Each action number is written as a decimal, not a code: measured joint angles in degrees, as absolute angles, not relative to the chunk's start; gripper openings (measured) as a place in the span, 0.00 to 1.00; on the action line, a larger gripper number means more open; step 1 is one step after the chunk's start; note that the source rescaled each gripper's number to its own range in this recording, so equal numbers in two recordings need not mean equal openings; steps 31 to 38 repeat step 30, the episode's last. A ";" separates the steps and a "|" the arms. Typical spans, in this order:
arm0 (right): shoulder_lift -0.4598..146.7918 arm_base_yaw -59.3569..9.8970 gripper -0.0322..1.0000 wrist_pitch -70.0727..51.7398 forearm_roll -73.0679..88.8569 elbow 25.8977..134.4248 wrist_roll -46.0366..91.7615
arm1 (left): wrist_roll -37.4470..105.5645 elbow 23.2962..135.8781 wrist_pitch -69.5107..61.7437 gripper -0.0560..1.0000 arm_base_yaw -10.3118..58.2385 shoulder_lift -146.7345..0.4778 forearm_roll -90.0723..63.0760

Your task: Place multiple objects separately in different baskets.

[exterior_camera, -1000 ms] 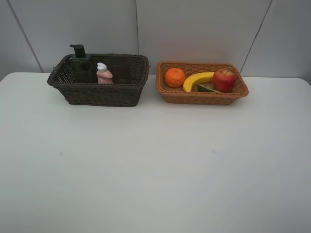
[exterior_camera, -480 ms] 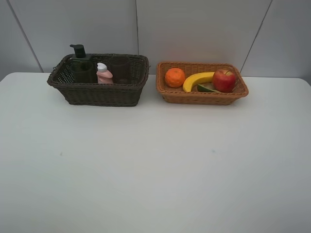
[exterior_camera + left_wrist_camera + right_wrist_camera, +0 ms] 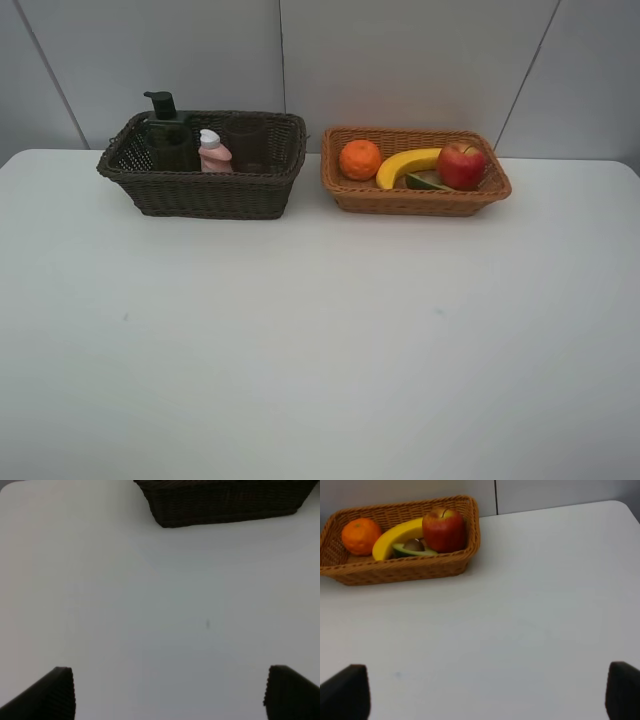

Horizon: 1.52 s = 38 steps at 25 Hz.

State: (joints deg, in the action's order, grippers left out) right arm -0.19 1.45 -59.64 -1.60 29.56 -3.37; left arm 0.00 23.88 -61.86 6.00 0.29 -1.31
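The dark brown basket (image 3: 205, 190) stands at the back left and holds a dark green pump bottle (image 3: 165, 130), a small pink bottle (image 3: 213, 152) and a brownish cup (image 3: 246, 143). To its right, the light tan basket (image 3: 415, 200) holds an orange (image 3: 360, 160), a banana (image 3: 405, 166), a halved avocado (image 3: 425, 182) and a red apple (image 3: 461, 165). Neither gripper shows in the high view. In the wrist views, the left gripper (image 3: 170, 692) and the right gripper (image 3: 485, 695) hang open over bare table, well short of the dark basket (image 3: 225, 502) and the tan basket (image 3: 395, 567).
The white table (image 3: 320, 340) spreads wide in front of both baskets. A grey panelled wall (image 3: 400, 60) rises right behind them.
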 joint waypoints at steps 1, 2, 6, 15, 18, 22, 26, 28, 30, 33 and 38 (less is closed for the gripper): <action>-0.19 1.45 1.00 -59.64 -1.60 29.56 -3.37 | 0.00 23.88 -61.86 1.00 6.00 0.29 -1.09; -0.19 1.45 1.00 -59.64 -1.60 29.56 -3.37 | 0.00 23.88 -61.86 1.00 6.00 0.29 -1.02; -0.19 1.45 1.00 -59.64 -1.60 29.56 -3.37 | 0.00 23.88 -61.86 1.00 6.00 0.29 -0.91; -0.19 1.45 1.00 -59.64 -1.60 29.56 -3.37 | 0.00 23.88 -61.86 1.00 6.00 0.29 -0.91; -0.19 1.45 1.00 -59.64 -1.60 29.56 -3.37 | 0.00 23.88 -61.86 1.00 6.00 0.29 -0.91; -0.19 1.45 1.00 -59.64 -1.60 29.56 -3.37 | 0.00 23.88 -61.86 1.00 6.00 0.29 -0.91; -0.19 1.45 1.00 -59.64 -1.60 29.56 -3.37 | 0.00 23.88 -61.86 1.00 6.00 0.29 -0.91; -0.19 1.45 1.00 -59.64 -1.60 29.56 -3.37 | 0.00 23.88 -61.86 1.00 6.00 0.29 -0.91; -0.19 1.45 1.00 -59.64 -1.60 29.56 -3.37 | 0.00 23.88 -61.86 1.00 6.00 0.29 -0.91; -0.19 1.45 1.00 -59.64 -1.60 29.56 -3.37 | 0.00 23.88 -61.86 1.00 6.00 0.29 -0.91; -0.19 1.45 1.00 -59.64 -1.60 29.56 -3.37 | 0.00 23.88 -61.86 1.00 6.00 0.29 -0.91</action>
